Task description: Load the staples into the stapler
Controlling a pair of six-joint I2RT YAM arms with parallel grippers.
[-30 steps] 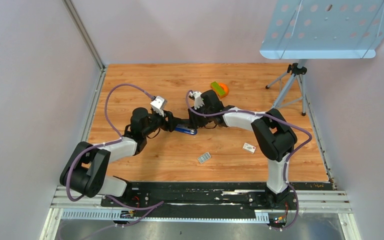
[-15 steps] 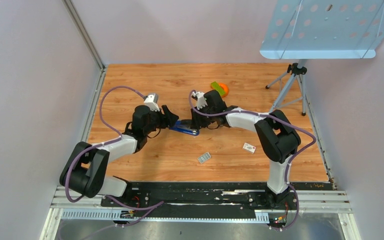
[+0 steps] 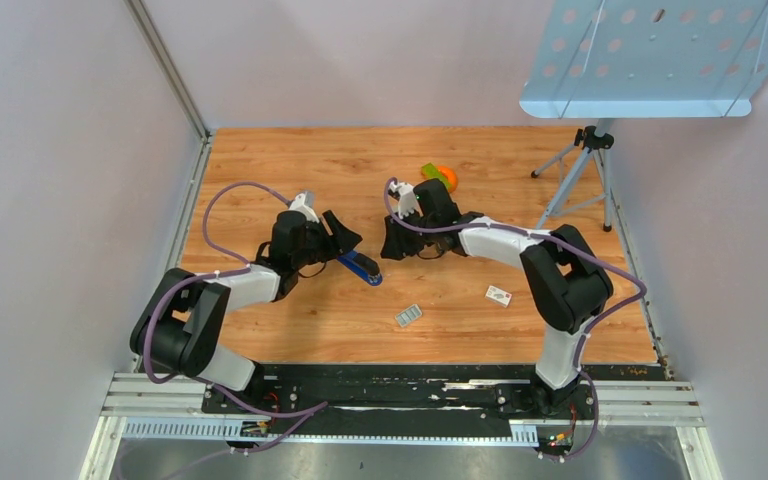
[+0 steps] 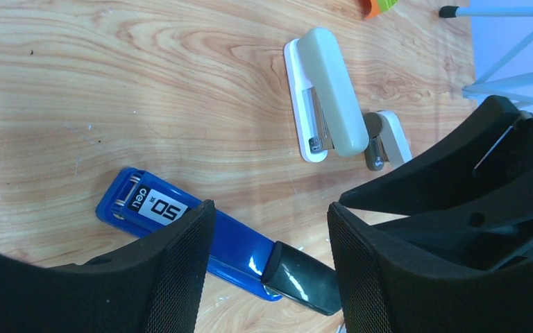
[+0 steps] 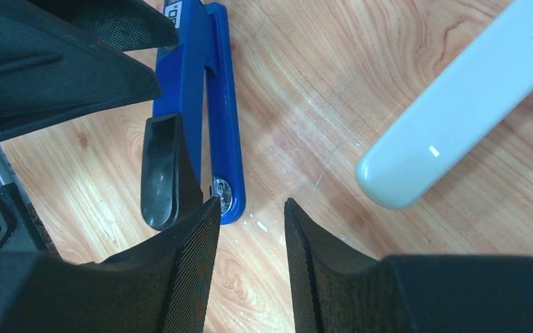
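Note:
The blue stapler (image 3: 361, 267) with a black end lies on the wooden table between my two grippers. In the left wrist view the stapler (image 4: 201, 232) lies under my open left gripper (image 4: 271, 215), between its spread fingers and not gripped. My right gripper (image 5: 251, 202) is open and empty, with its left finger beside the stapler's black end (image 5: 161, 170). In the top view the left gripper (image 3: 348, 243) and right gripper (image 3: 388, 248) face each other. The staples (image 3: 408, 316) are a small grey ribbed block on the table nearer the front, apart from both grippers.
The white mount on my right gripper shows just beyond the blue stapler in the left wrist view. An orange and green object (image 3: 438, 177) sits further back. A small white card (image 3: 498, 295) lies at the right. A tripod stand (image 3: 580, 160) stands at the back right.
Both grippers are still open near the blue stapler. The stapler now lies at a slant nearer the left gripper. The left wrist has turned.

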